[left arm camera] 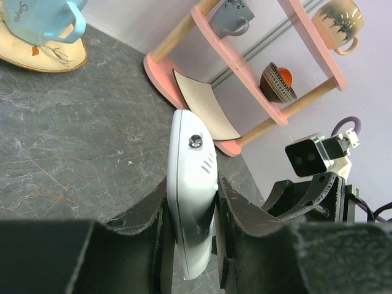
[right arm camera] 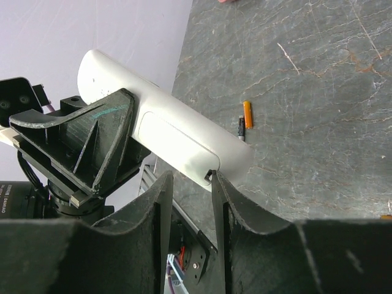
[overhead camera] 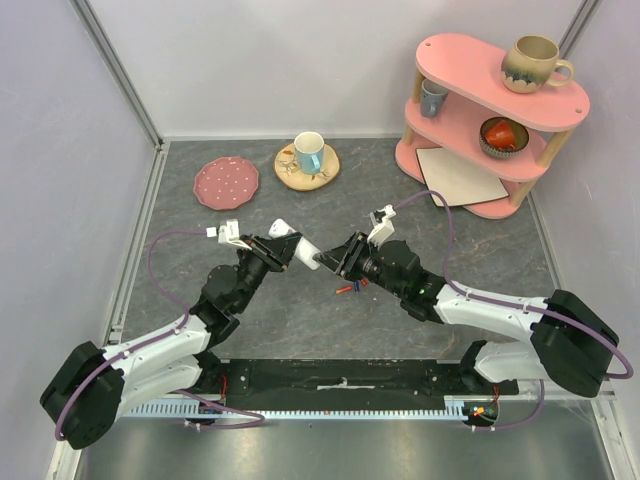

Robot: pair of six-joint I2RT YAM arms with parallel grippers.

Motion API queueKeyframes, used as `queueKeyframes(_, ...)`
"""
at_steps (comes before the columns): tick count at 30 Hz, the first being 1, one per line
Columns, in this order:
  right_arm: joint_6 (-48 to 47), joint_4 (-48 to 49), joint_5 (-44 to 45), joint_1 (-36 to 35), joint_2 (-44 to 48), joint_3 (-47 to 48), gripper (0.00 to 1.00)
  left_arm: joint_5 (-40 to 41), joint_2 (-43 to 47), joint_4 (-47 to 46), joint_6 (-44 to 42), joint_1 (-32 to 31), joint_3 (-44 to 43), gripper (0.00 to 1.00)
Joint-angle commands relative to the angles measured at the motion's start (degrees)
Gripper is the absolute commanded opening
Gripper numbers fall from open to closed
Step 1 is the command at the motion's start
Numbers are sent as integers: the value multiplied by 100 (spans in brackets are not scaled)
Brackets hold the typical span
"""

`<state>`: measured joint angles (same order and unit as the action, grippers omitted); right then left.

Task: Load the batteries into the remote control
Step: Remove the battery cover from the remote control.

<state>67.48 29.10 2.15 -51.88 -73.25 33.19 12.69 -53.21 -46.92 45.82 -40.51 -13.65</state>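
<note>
Lying loose on the dark worktop (overhead camera: pixel 300 330) just below centre frame, the batteries (overhead camera: pixel 349 288) wait unloaded, one orange battery (right arm camera: pixel 247 114) plain in the right wrist view. Above them the left gripper (left arm camera: pixel 193 205) is clamped on the remote control (left arm camera: pixel 193 177), holding the white slab clear of the worktop. The right gripper (right arm camera: pixel 190 187) meets it with jaws apart at the remote's lower end, beside a small notch in an outlined panel. Whether a fingertip touches that notch is hard to tell. The panel looks closed, so the step in hand is likely opening the battery recess. The next move calls for a careful catch on the notch while the left grip stays firm. Toward the top of the frame stand a pink plate (overhead camera: pixel 226 183), a blue cup (overhead camera: pixel 309 152) and a pink shelf (overhead camera: pixel 470 70).
</note>
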Motion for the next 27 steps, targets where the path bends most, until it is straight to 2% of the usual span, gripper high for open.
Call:
queueKeyframes(1, 28, 333, -57, 2, -5, 293, 38, 49, -31, -432, -108, -106, -15, 2)
queueKeyframes(27, -77, 131, -92, 2, 224, 328, 45, 331, 30, -19, -469, -185, -182, 2)
